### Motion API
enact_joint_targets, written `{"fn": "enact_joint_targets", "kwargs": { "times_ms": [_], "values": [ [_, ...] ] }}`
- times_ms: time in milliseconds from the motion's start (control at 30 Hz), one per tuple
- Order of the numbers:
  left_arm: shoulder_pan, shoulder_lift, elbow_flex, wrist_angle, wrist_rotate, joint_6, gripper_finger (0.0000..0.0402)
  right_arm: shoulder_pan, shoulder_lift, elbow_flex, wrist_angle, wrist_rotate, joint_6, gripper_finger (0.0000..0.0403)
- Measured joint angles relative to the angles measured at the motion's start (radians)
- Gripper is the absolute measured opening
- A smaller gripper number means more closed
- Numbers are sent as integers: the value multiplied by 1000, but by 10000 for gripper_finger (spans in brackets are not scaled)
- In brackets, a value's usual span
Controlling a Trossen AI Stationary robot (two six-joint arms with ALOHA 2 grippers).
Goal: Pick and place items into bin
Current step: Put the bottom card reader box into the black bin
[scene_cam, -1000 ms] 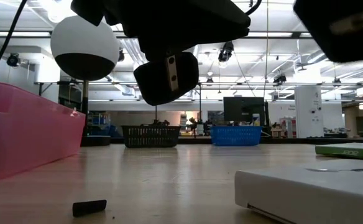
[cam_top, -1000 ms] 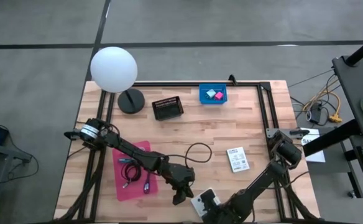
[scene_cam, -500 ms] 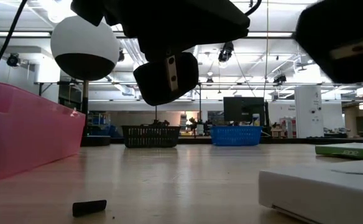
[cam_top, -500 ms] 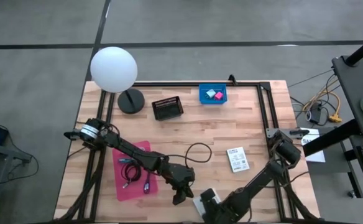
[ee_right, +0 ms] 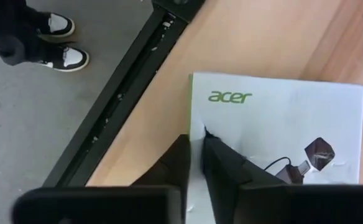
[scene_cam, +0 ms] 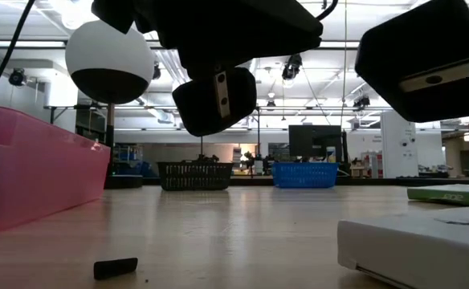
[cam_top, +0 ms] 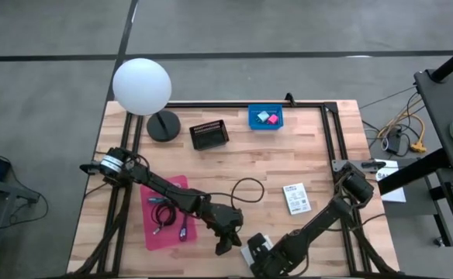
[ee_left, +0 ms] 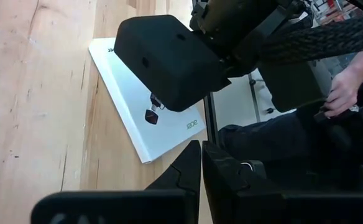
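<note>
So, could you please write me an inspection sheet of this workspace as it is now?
Surface: wooden table, framed by black rails.
Job's things: white Acer box at the near edge; white packet; cubes in blue bin; cables in pink tray.
Clutter: black basket; white globe lamp; small black piece on the wood.
Grippers: left gripper shut, holding nothing, beside the box; right gripper closing on the box's edge.
Cables: loose wires beside the table.
Surroundings: a person's shoes on the grey floor; a hand.
</note>
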Motion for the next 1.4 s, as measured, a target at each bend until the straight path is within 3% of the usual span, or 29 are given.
{"fn": "enact_joint_targets", "kwargs": {
  "times_ms": [100,400,700,1000,1200,1400],
  "values": [
    [0,0,0,0,0,0,0,0,0,-1,-2,2,0,17],
    [0,-6,0,-5,42,0,0,1,-45,15,-88,25,24,12],
    [1,-111,-1,-100,10,9,0,-5,-141,25,-180,107,56,11],
    [-3,-297,-1,-259,-183,28,0,-12,-214,27,-208,190,123,11],
    [-15,-396,0,-258,-349,99,0,-34,-292,26,-230,257,132,11],
    [-27,-450,0,-270,-424,140,0,-94,-354,24,-242,316,122,11]
  ]
}}
